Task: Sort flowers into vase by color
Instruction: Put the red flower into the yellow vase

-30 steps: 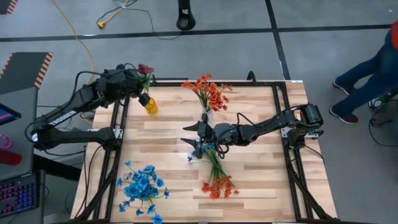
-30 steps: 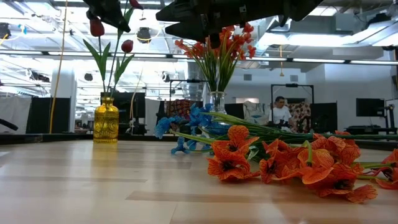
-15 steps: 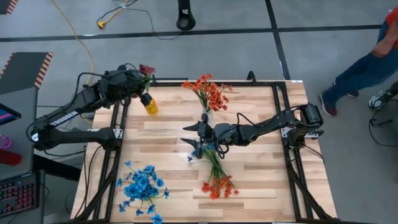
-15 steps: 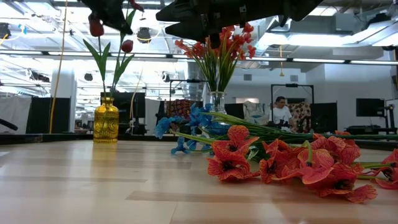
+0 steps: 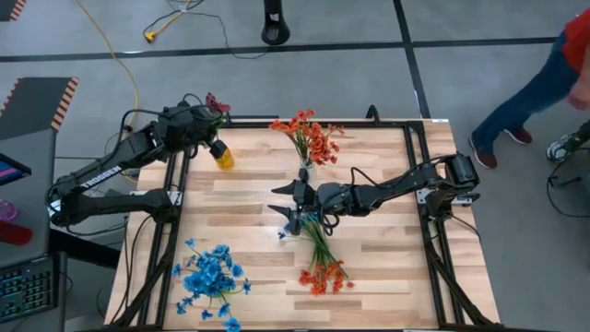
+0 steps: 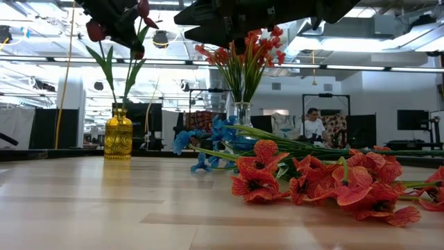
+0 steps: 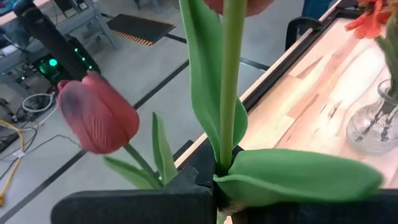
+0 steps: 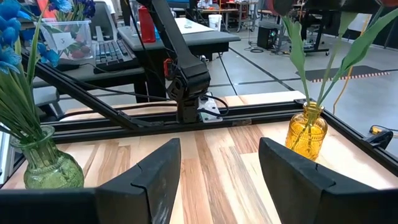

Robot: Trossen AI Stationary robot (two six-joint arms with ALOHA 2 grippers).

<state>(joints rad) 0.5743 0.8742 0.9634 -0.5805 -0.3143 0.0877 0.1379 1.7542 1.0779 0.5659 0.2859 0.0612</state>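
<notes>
A yellow vase (image 5: 222, 156) stands at the table's far left with maroon tulips rising from its neck (image 6: 119, 105). My left gripper (image 7: 214, 186) hovers above it (image 6: 114, 17), shut on one tulip's green stem; a second bud (image 7: 99, 112) hangs beside it. The clear vase (image 5: 306, 172) at far centre holds orange-red flowers (image 5: 310, 138). My right gripper (image 5: 279, 200) stands open and level over mid-table, nothing between its fingers (image 8: 217, 168). A glass vase (image 8: 46, 169) with blue flowers stands at the near left. My left gripper pinches the tulip's green stem (image 7: 227, 152) between its two fingers, well below the bud, where a broad leaf (image 7: 298, 177) branches off. The fingers lie across the stem, which stands about upright. Its lower end runs down toward the yellow vase's neck.
The blue flowers (image 5: 210, 275) at the near left stand in a green glass vase. Loose orange-red flowers (image 5: 323, 273) lie at near centre, their stems reaching under my right gripper. Black rails frame the table (image 5: 175, 198). A person (image 5: 544, 83) walks past beyond the right edge.
My left gripper has sunk a little toward the yellow vase, carrying the tulip stem down with it; the buds have swung slightly sideways. The person beyond the table's right edge has walked on.
</notes>
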